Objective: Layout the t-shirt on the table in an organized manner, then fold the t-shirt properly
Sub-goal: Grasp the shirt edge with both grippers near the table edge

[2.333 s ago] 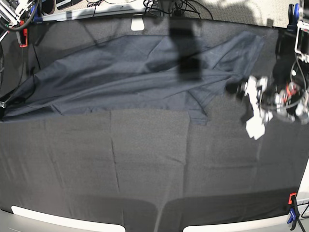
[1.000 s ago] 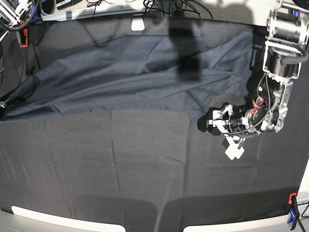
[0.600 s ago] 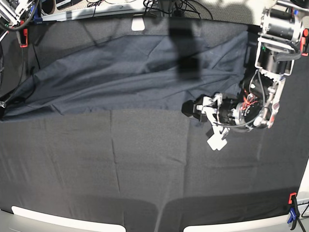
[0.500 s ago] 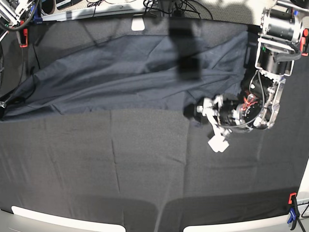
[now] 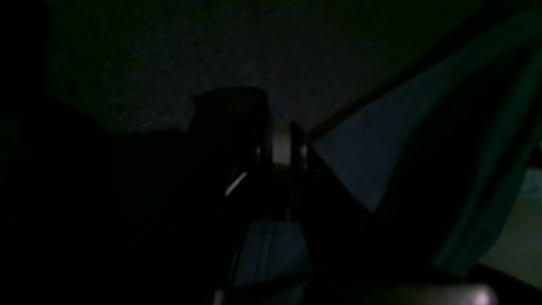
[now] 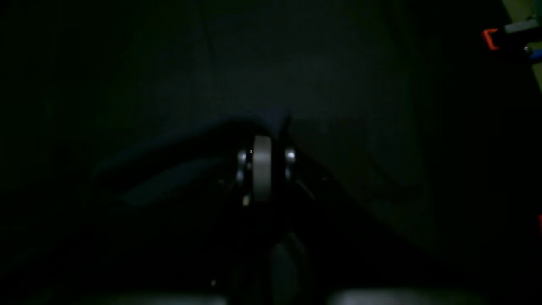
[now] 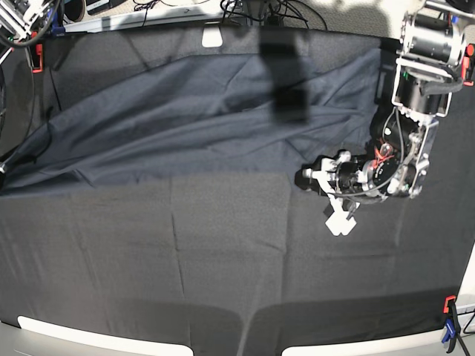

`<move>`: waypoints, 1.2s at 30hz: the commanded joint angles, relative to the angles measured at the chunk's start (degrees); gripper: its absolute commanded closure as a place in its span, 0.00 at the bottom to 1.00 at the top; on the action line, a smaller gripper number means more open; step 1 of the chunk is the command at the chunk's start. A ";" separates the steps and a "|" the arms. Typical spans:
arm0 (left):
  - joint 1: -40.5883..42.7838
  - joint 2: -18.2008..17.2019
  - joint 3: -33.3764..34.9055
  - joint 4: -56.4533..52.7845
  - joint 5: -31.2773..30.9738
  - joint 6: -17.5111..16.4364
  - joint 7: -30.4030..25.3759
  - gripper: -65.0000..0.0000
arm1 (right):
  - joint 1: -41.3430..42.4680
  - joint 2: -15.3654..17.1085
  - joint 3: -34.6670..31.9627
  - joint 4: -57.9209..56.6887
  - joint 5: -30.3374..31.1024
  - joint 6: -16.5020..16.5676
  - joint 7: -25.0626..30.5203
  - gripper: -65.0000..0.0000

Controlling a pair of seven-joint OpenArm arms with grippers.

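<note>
Layout is only begun and no fold is made. The t-shirt (image 7: 200, 119) sprawls rumpled, dark navy-grey, from nine to two o'clock on the bench (image 7: 223, 259). The left tool (image 7: 306, 179) has closed on its hem near three o'clock. The right tool (image 6: 262, 146) is closed, apparently pinching shirt cloth.

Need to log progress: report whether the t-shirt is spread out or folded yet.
Neither spread out nor folded yet: the t-shirt lies bunched across the table's far half, wrinkled and skewed.
</note>
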 commanded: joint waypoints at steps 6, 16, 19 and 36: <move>-6.47 -0.52 -5.68 0.87 -1.38 -0.24 -0.81 1.00 | 8.02 1.81 0.09 1.09 9.97 1.32 -1.68 1.00; -12.85 -4.79 -16.20 0.90 -3.43 -0.44 0.59 1.00 | 17.49 1.92 -5.53 1.09 13.57 1.32 -4.68 1.00; -12.92 -6.71 -16.83 0.90 -3.52 -0.52 0.61 1.00 | 18.16 1.92 -8.76 1.09 13.62 1.32 -4.68 1.00; -12.41 -6.69 -16.79 13.75 4.76 -1.57 -5.70 1.00 | 18.12 -0.17 -14.80 -0.26 5.68 1.32 0.42 1.00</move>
